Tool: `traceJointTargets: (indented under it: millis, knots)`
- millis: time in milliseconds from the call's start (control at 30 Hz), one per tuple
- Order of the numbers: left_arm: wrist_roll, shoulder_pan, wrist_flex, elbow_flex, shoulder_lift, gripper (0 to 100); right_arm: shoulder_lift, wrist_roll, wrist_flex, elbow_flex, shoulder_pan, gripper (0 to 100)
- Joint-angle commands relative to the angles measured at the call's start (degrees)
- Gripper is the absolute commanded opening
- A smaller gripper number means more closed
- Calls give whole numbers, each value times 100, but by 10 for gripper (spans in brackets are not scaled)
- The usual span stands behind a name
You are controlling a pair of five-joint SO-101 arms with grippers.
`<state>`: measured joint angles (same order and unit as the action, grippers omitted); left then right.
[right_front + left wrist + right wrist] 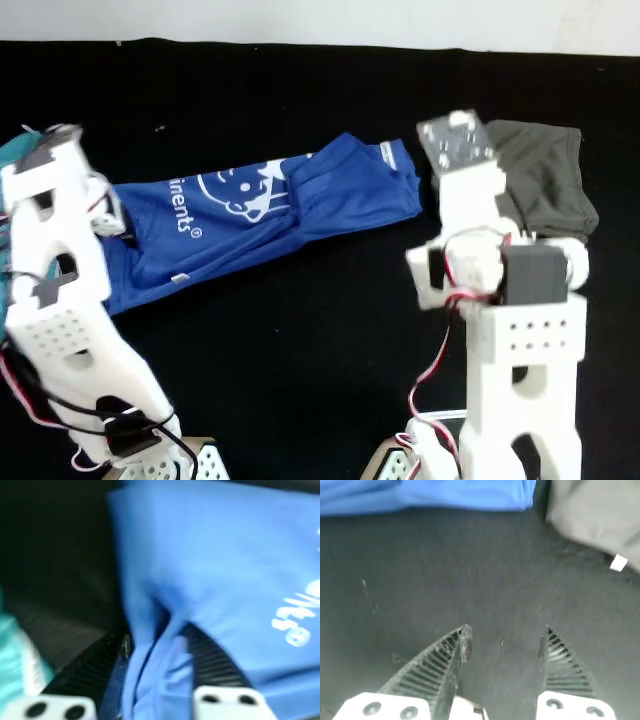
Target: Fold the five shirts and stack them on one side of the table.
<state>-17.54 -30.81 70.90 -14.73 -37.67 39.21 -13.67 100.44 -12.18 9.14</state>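
The blue shirt [270, 210] lies crumpled and stretched out long on the black bench [300, 340], reaching from the left hand across towards the right hand. White print [235, 190] faces up on the shirt's middle part. The left hand [156, 637] is at one end of this shirt, pinching a raised fold of the blue cloth. The fold runs up between the two ribbed black fingers [215, 660], which press against it from either side. The printed area [295, 620] lies just beyond that hand, on the flat cloth ahead of it.

A teal shirt [15, 160] lies on the outer side of the left hand, near it at the bench's edge. In the left wrist view it [15, 650] shows beside one finger, apart from the blue cloth.

The right hand [506, 632] hangs over bare bench [420, 570] with its fingers spread wide, pinching nothing and touching no cloth. The far end of the blue shirt [445, 492] lies ahead of this hand. The grey shirt [600, 520] lies folded ahead of it too, on its outer side, with a small white tag [619, 562] on the near edge. A narrow strip of bench separates the blue and grey shirts. In the high view the grey shirt [545, 180] sits beyond the right arm.
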Motion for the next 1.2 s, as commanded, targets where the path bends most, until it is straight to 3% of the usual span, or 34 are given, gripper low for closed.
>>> traceJointTargets:
  millis: [0, 200, 300, 467, 667, 933, 1167]
  knots:
    - [-211, -66, 193, -409, -268, 4, 479, -79, -295, -778, -708, 214]
    - [-712, -690, 255, -1297, -813, 8, 910, -97, -1244, -2448, -1895, 197]
    - [-870, -1015, 519, -1947, -1042, 8, 1191, -97, -1464, -2941, -2018, 23]
    - [-870, -901, 1662, -3125, -1191, 8, 1754, -97, -2220, -3785, -2026, 7]
    - [-492, -22, 3112, -4523, -1165, 8, 2308, -88, -3829, -5719, -2018, 6]
    - [-404, 1560, 3086, -4259, -233, 8, 2818, -62, -6088, -8101, -1991, 6]
    - [387, 3644, 2884, -4295, 585, 8, 3196, -62, -6281, -8470, -1991, 6]
